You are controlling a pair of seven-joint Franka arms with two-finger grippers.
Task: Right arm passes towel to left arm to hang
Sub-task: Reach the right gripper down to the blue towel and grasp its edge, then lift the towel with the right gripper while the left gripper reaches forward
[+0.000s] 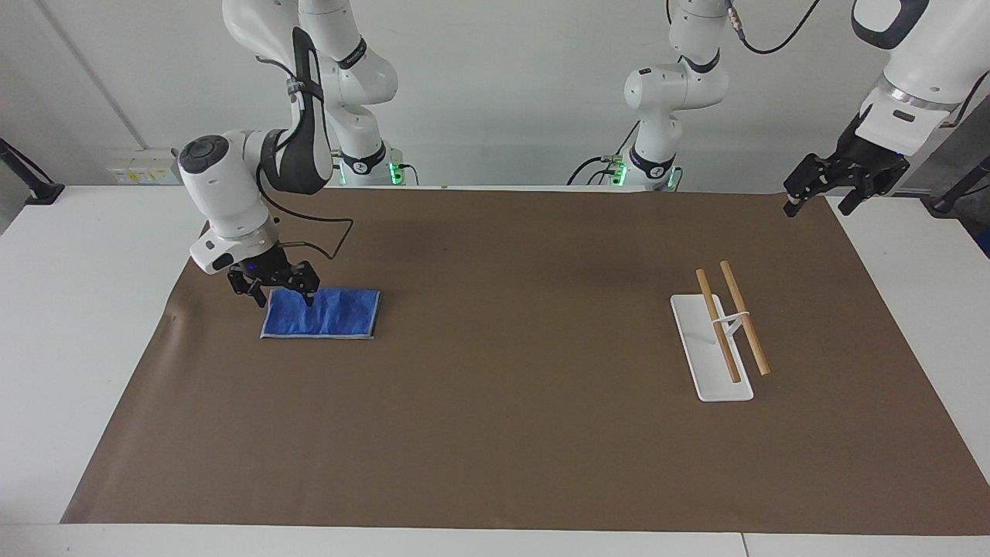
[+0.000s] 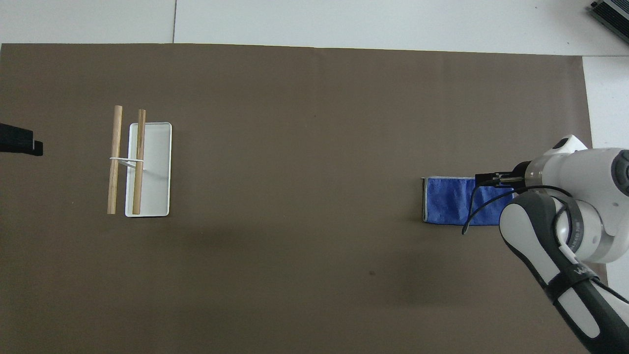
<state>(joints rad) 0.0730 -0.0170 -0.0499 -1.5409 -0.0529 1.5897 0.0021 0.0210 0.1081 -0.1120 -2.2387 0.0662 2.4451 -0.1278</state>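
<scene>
A brown mat covers most of the white counter, with a pale wall above the robots' edge. The towel lies flat on the mat toward the right arm's end. The right gripper sits low over the towel's edge away from the robots, jaws released. The left gripper waits high at the left arm's end, jaws released. A white rack with two wooden bars stands toward the left arm's end.

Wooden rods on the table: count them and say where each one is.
2. Both belong to the white-based rack toward the left arm's end of the table. One rod runs above the white base; the other rod lies parallel beside it, off the base. None seem hidden.
</scene>
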